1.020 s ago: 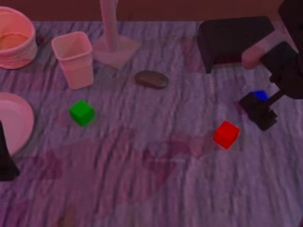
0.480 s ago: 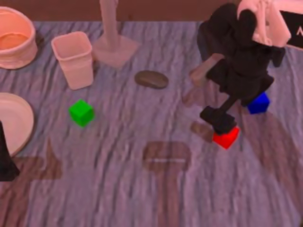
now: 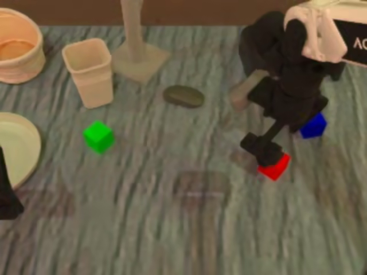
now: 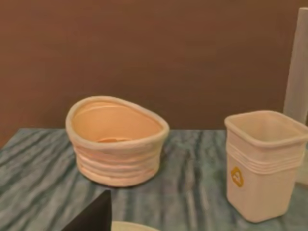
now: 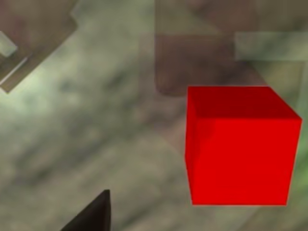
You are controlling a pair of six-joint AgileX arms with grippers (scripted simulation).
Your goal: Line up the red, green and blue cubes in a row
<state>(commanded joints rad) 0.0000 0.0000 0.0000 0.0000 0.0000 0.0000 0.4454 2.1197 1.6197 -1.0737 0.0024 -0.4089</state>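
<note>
- Overhead, the counter [image 3: 172, 229] shows a streaked grey-green grain, with a brown wall running behind its far edge.
- My right gripper [image 3: 265, 150] hangs over the right half of the counter, its dark tip directly above the red cube [image 3: 276, 166] and covering part of that cube's top; I cannot tell whether the fingers are spread or pressed together.
- From the right wrist, the red cube [image 5: 238, 147] sits flat on the counter, nothing pinching it.
- Just beside the arm, toward the far right, the blue cube [image 3: 313, 125] rests near the red one but apart from it.
- Well apart on the left half, the green cube [image 3: 98, 137] stands alone, in front of the white cup [image 3: 89, 71].
- My left gripper [image 3: 7, 192] is parked at the left edge of the counter; its fingers are not readable either.
- Along the far edge stand a ribbed bowl [image 3: 18, 44], the cup, a pale post on a square base [image 3: 136, 48] and a dark box [image 3: 269, 43] partly behind the right arm.
- Left wrist view takes in the bowl [image 4: 116, 140] and the cup [image 4: 264, 163] side by side, apart.
- A pale plate [image 3: 16, 146] lies at the left edge; a dark oval pebble [image 3: 183, 95] lies mid-counter.
- Open room spans the whole near half, between green and red cubes.
</note>
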